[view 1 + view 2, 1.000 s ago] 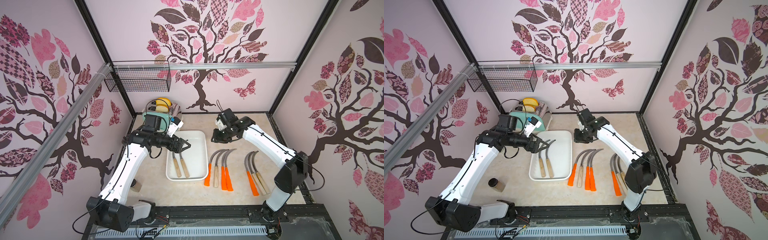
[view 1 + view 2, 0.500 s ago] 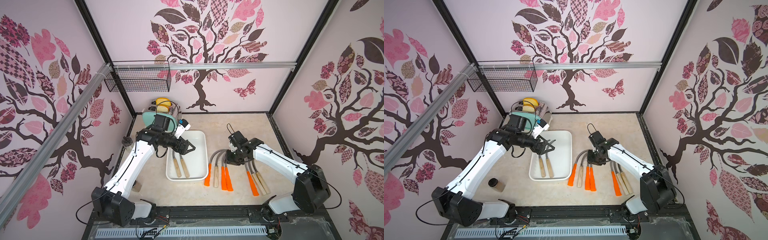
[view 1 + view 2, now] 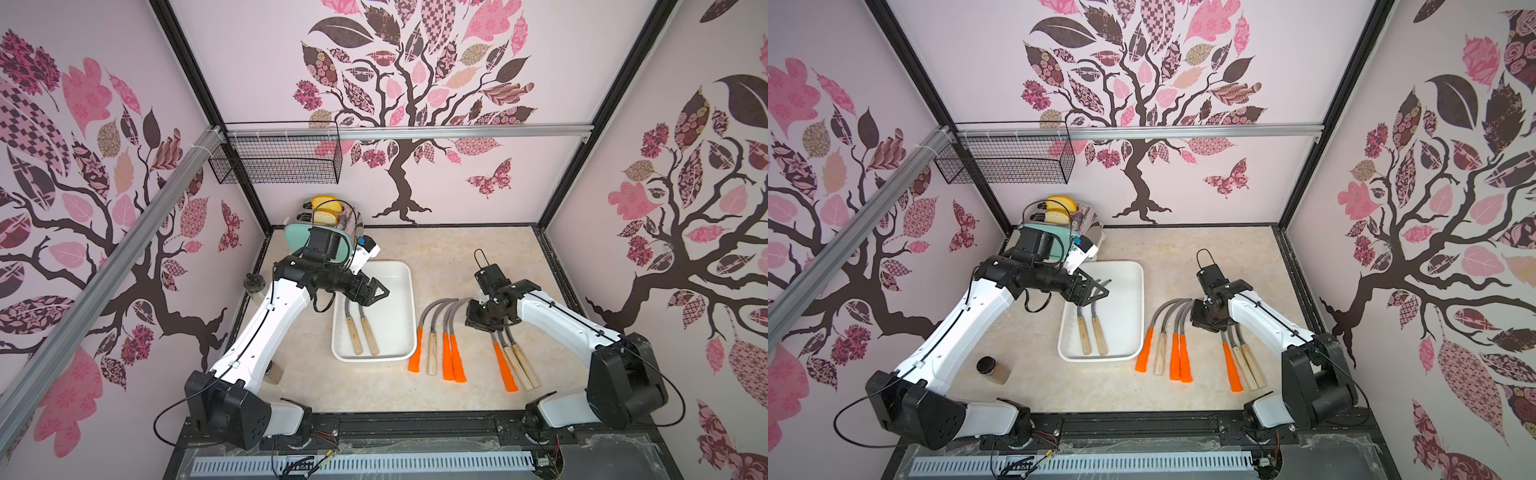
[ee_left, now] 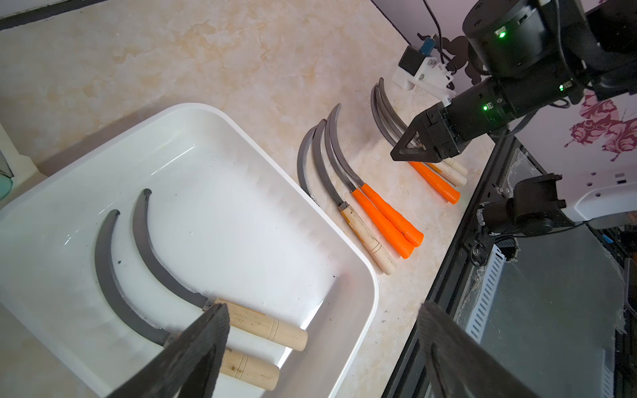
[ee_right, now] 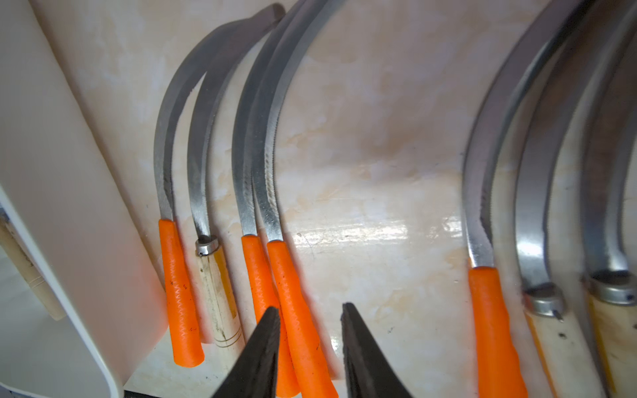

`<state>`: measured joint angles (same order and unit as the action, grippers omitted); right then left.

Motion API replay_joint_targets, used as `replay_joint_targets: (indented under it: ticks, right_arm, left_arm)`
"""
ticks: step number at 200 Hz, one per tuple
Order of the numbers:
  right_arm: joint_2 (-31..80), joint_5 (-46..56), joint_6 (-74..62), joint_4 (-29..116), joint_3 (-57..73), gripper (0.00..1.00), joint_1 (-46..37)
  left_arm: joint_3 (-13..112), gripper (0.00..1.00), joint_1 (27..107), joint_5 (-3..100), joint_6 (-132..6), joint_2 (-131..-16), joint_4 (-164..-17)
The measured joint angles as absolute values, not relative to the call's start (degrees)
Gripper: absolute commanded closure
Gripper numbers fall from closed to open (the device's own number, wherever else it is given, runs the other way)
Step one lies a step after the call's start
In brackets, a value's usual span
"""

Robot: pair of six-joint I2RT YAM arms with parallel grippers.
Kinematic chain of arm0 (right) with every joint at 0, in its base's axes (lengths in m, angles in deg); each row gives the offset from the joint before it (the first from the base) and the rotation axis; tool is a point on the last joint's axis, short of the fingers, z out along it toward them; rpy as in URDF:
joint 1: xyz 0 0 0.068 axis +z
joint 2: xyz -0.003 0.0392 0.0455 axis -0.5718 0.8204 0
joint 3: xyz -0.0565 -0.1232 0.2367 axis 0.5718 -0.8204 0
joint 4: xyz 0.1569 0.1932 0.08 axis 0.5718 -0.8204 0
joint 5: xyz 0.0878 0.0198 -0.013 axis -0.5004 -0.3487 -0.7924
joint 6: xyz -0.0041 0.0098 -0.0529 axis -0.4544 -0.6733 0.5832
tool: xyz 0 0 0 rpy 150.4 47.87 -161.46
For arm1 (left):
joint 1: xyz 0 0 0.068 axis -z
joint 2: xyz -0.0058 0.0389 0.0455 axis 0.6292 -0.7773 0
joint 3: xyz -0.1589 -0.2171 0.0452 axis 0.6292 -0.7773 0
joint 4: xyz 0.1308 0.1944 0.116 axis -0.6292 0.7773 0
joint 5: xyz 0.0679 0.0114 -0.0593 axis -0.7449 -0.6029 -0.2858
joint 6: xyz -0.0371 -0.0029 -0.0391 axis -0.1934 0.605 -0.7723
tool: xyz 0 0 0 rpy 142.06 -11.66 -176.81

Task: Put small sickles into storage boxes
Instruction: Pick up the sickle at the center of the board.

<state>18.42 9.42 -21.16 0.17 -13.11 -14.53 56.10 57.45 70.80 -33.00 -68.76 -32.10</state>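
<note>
1. Lying nearest on the tabletop (image 3: 374, 390): seven small sickles (image 3: 442, 345), four just beside the storage box (image 3: 395, 320), three further apart.
2. Right hand (image 5: 310, 306) hangs over their blades, fingers slightly parted, gripping nothing.
3. Storage box holds two wooden-handled sickles (image 3: 359, 332).
4. Left hand (image 3: 376, 295) (wide open, empty) is above the box's far half.

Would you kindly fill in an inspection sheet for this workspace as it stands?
Surface: beige marbled tabletop, no spills seen.
Job's things: two wooden-handled sickles in the white tray; seven sickles on the tabletop beside it, in two groups.
Clutter: toaster with bread; small jar.
Grippers: left gripper open above the tray, empty; right gripper narrowly open over the loose sickles, empty.
Cables: black cable loops under the left wrist; loose wires at the front edge.
Surroundings: tree-decal walls; wire basket hung high at the back.
</note>
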Motion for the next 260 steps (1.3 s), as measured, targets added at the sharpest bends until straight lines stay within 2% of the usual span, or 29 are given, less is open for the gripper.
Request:
replay_joint_targets:
  ticks: [42,91,190,260]
  right_arm:
    - [18.6,13.9,-19.3,-1.7,-13.2,0.65,-15.9]
    - [20.3,10.7,-18.1,-1.3,-15.3,0.67,-15.7]
    - [22.5,9.7,-19.8,-0.8,-15.3,0.67,-5.4]
    - [26.1,9.7,-20.8,1.2,-15.3,0.67,-2.4]
  left_arm:
    - [55.8,0.1,57.4,70.4,-33.0,-68.8,-32.1]
    - [55.8,0.1,57.4,69.9,-33.0,-68.8,-32.1]
    - [55.8,0.1,57.1,69.3,-34.4,-68.5,-32.2]
    - [55.8,0.1,51.9,70.0,-36.9,-66.7,-33.5]
